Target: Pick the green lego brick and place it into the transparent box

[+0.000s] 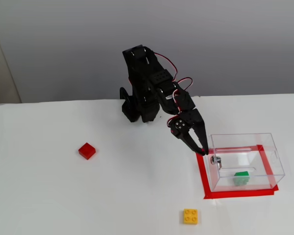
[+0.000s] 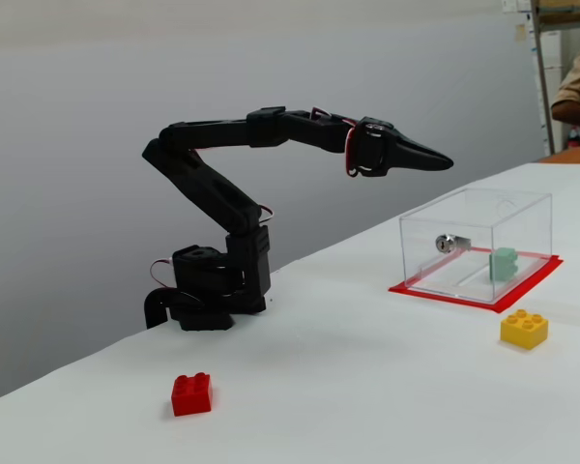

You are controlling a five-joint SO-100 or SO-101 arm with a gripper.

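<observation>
Inside transparent box [image 1: 272, 147]: green lego brick [image 1: 241, 178].

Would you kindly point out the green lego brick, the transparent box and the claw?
green lego brick [image 1: 241, 178], a fixed view, its top face.
transparent box [image 2: 443, 272], a fixed view, its near wall.
claw [image 2: 443, 161], a fixed view, its fingertips.

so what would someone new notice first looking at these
Probably the black arm, its gripper hanging in the air beside the transparent box, jaws together and empty. Next, the green lego brick already lying inside that box, which sits on a red tape frame. A red brick and a yellow brick lie loose on the white table.
</observation>
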